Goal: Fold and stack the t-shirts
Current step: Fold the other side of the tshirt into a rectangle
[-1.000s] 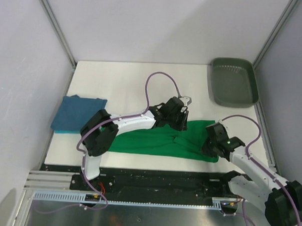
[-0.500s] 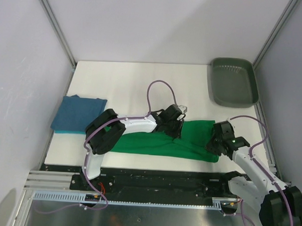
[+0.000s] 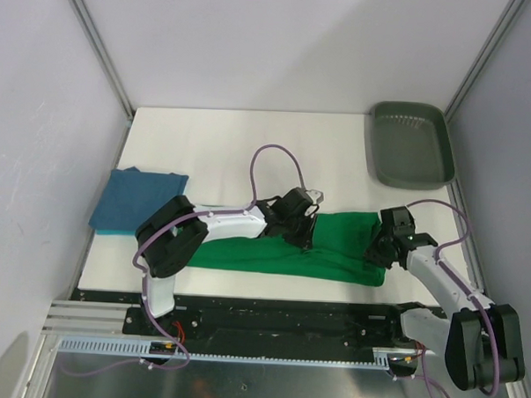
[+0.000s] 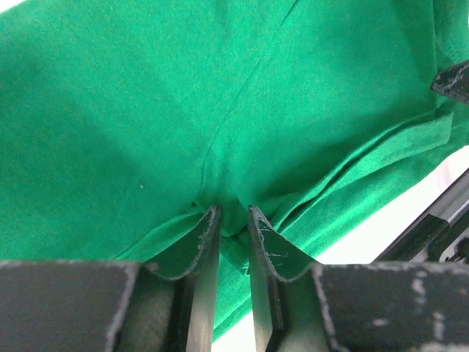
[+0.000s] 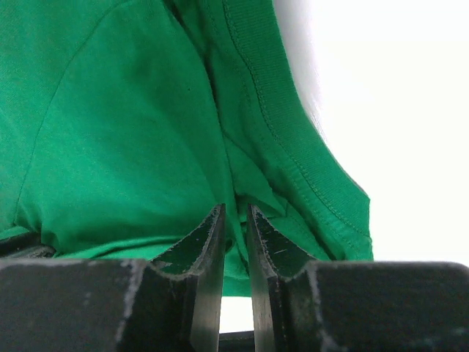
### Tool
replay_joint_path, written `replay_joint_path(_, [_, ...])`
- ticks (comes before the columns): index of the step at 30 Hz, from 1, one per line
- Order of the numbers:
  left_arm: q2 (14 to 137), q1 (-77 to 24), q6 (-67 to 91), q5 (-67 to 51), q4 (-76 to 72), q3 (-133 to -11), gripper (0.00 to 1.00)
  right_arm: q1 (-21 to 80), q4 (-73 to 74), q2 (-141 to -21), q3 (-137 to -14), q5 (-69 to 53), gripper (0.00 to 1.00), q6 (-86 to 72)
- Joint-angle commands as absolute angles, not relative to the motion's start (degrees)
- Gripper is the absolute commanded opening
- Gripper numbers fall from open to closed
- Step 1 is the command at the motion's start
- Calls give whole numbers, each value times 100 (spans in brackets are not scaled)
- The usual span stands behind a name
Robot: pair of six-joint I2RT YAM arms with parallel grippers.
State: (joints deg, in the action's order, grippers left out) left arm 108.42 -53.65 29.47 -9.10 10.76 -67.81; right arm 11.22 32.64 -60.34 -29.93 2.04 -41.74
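1. Green cotton t-shirt (image 3: 334, 246): long rumpled band at the near edge of the table (image 3: 215, 153); soft knit, stitched hem
2. Left gripper (image 4: 233, 211) and right gripper (image 5: 235, 209): jaws nearly closed, each pinching a fold of it
3. Mid-fold; next move needs both pinches carried over evenly
4. Teal t-shirt (image 3: 137, 202) already folded flat, far left

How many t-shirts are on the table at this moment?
3. The green t-shirt lies spread along the near side of the table; the blue t-shirt sits folded at its left edge. A turquoise one is visible beneath the blue one.
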Motion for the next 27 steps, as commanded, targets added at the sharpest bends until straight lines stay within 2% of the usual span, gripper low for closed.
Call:
replay_joint_path(1, [10510, -5481, 2773, -1006, 999, -6663, 25, 1090, 2980, -6202, -3262, 157, 22, -4049])
replay_joint_path(14, [10384, -5520, 2684, -978, 1002, -6394, 25, 1193, 3379, -5893, -3349, 203, 21, -4088])
replay_joint_path(27, [10358, -5528, 2703, -925, 1007, -6494, 25, 2325, 3564, -5450, -2844, 302, 21, -4905])
